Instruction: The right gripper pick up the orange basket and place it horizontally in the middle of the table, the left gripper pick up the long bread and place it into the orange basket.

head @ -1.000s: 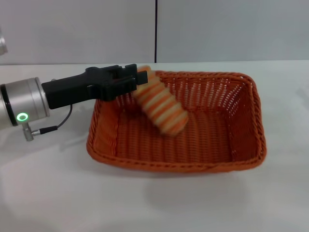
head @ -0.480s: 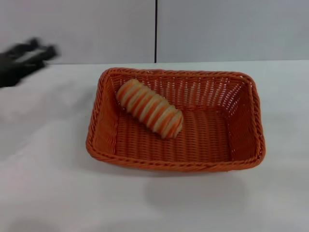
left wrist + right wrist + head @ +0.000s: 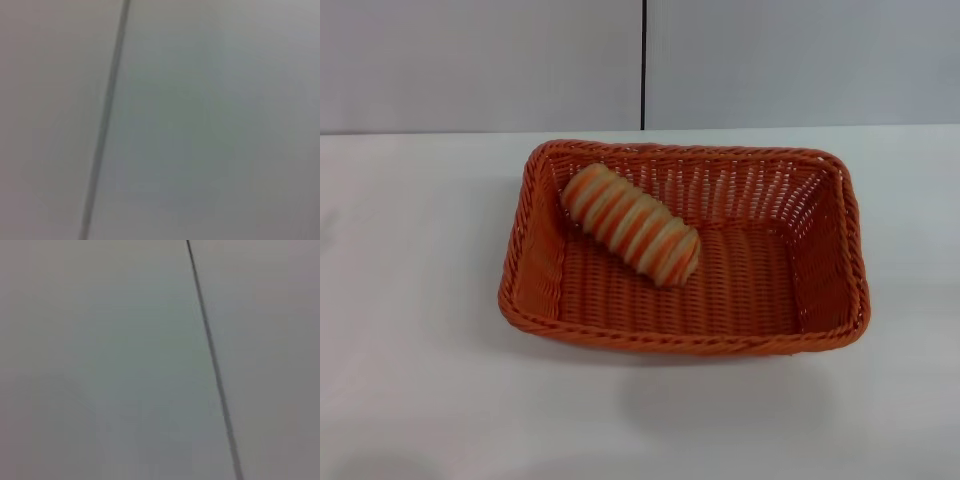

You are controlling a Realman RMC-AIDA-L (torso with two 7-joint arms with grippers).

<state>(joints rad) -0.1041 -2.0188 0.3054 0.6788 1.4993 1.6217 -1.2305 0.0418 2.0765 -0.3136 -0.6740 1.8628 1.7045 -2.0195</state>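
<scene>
We see the long bread lying in the orange basket; it looks light and ridged, best gripped across its middle. Neither gripper is visible, so their state is unknown.

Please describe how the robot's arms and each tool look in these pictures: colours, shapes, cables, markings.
Neither arm nor tool appears in any current view, so their look cannot be described. Only the orange basket, the long bread and the table show.
</scene>
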